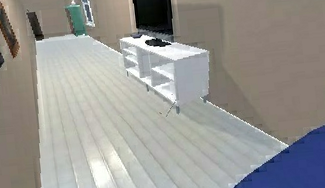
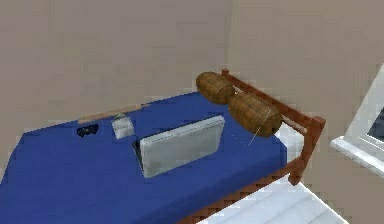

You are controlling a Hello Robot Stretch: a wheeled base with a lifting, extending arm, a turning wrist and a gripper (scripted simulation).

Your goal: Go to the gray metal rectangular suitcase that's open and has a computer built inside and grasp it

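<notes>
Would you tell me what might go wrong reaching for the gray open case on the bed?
The gray metal open suitcase sits well in from the edge of the blue bed, so reach may fall short. A small white box and small dark object close behind it might get knocked.

- The blue bed (image 2: 60, 180) is carrying a gray open suitcase (image 2: 182, 146).
- Two brown bolsters (image 2: 240, 100) are lying right of the suitcase, side by side.
- A small dark thing (image 2: 88, 129) and a small pale thing (image 2: 122, 125) are sitting left of the suitcase, the pale one nearer it.

On bed (image 2: 60, 180), dark blob (image 2: 88, 129) (unidentifiable)
</notes>
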